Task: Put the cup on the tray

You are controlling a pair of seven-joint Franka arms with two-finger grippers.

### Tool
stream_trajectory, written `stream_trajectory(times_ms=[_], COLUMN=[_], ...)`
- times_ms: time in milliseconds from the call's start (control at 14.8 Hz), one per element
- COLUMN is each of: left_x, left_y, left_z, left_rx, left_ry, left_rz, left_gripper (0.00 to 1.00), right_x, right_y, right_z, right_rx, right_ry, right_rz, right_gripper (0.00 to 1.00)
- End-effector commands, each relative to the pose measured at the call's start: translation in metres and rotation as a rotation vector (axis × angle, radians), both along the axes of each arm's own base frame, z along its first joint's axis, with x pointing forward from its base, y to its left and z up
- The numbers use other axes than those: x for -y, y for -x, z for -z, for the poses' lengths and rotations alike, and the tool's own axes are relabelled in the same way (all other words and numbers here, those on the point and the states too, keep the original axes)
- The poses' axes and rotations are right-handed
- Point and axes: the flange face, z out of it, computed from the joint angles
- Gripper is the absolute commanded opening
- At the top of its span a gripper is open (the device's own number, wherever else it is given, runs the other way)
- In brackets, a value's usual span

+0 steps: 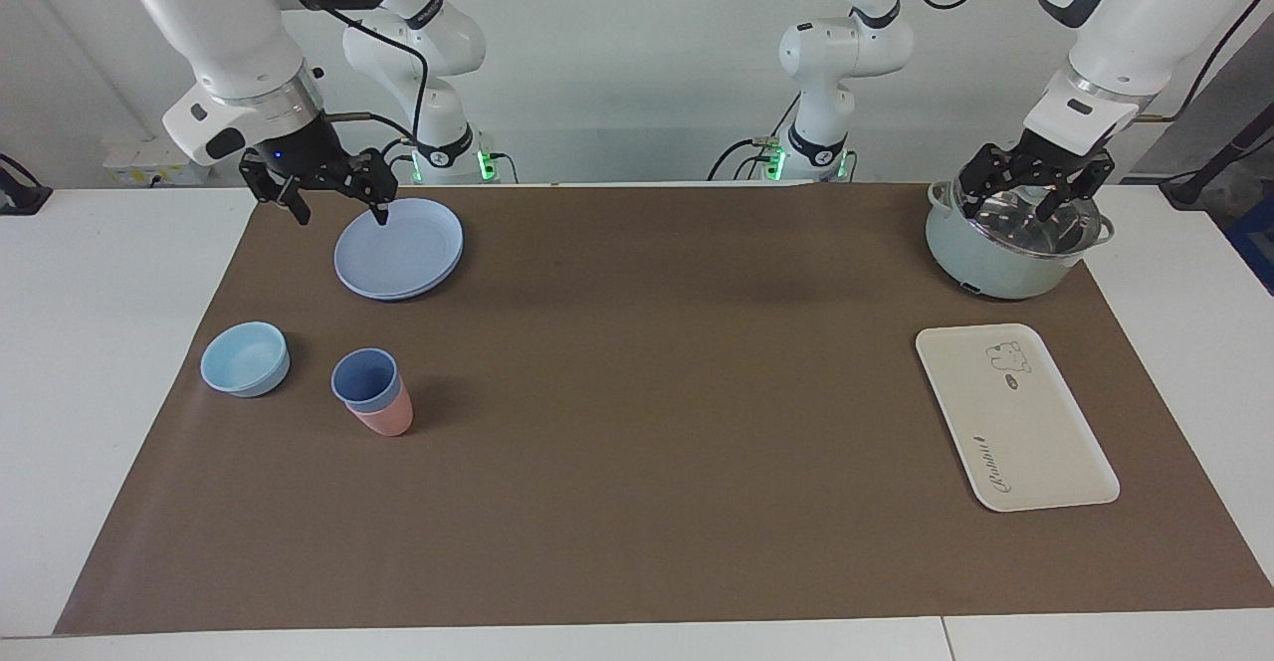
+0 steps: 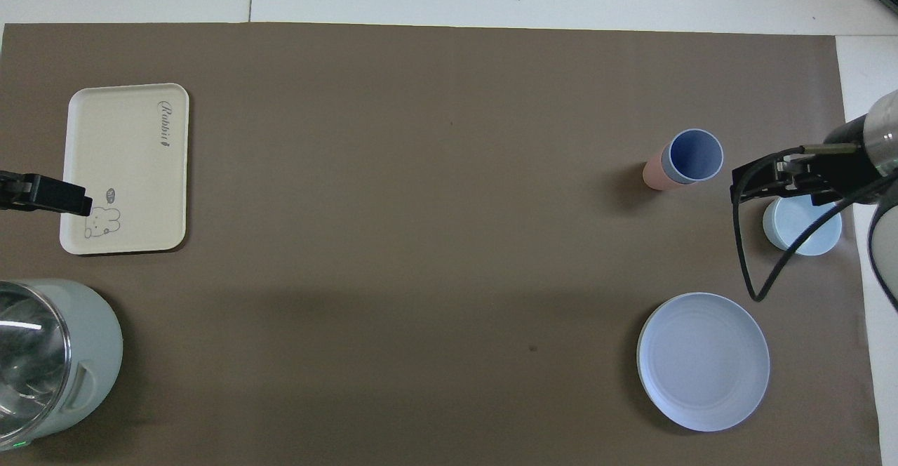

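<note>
1. Blue plastic, tapered and handleless, the cup (image 1: 366, 378) sits nested inside a pink tumbler (image 1: 386, 419) of like size, so only the pink one touches the brown mat (image 1: 637, 502). The pair stands upright toward the right arm's end of the desk, and the cup looks empty inside.
2. Beside the stacked pair, further toward that same end, is a shallow light-blue bowl (image 1: 245, 358), also empty. A round blue plate (image 1: 399, 248) lies nearer to the robots than both, with nothing on it.
3. The tray (image 1: 1015, 417) lies flat toward the left arm's end of the desk, well apart from the cup. Its cream surface carries only a bear drawing and script lettering, so the whole of it is free to receive the cup.
4. A pale green pot (image 1: 1010, 243) with a shiny metal lining stands nearer to the robots than the tray; nothing shows inside it.
5. The right tool (image 1: 333, 193) hangs high up near the cup with its fingers spread and nothing between them. Being on the cup's end of the desk, it seems the likelier one to fetch it.
6. The left tool (image 1: 1035, 183) hovers high up near the tray, fingers likewise spread and empty, apparently waiting.
7. The task is not yet begun. Lifting the cup may drag the pink tumbler up with it if the two are wedged together.
</note>
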Motion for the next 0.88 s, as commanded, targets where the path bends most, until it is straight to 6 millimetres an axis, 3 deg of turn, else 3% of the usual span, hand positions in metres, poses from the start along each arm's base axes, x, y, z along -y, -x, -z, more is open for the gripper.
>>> stream_trajectory(times_ms=[0, 406, 609, 812], left_x=[-0.003, 0.011, 0.028, 0.037], left_y=[0.003, 0.004, 0.004, 0.005], left_z=[-0.001, -0.001, -0.007, -0.007], left_rx=[-0.005, -0.019, -0.016, -0.007], left_ry=[-0.011, -0.012, -0.004, -0.007], left_rz=[0.008, 0.023, 0.05, 0.046], left_gripper=[1.0, 1.0, 1.0, 1.0], right_x=[0.0, -0.005, -0.006, 0.017], right_y=[0.006, 0.009, 0.004, -0.012], right_z=[0.002, 0.001, -0.001, -0.006], right_rx=[-0.009, -0.02, 0.009, 0.092], right_ry=[-0.002, -0.005, -0.007, -0.005], right_rz=[-0.01, -0.022, -0.005, 0.172], right_gripper=[1.0, 1.0, 0.99, 0.98])
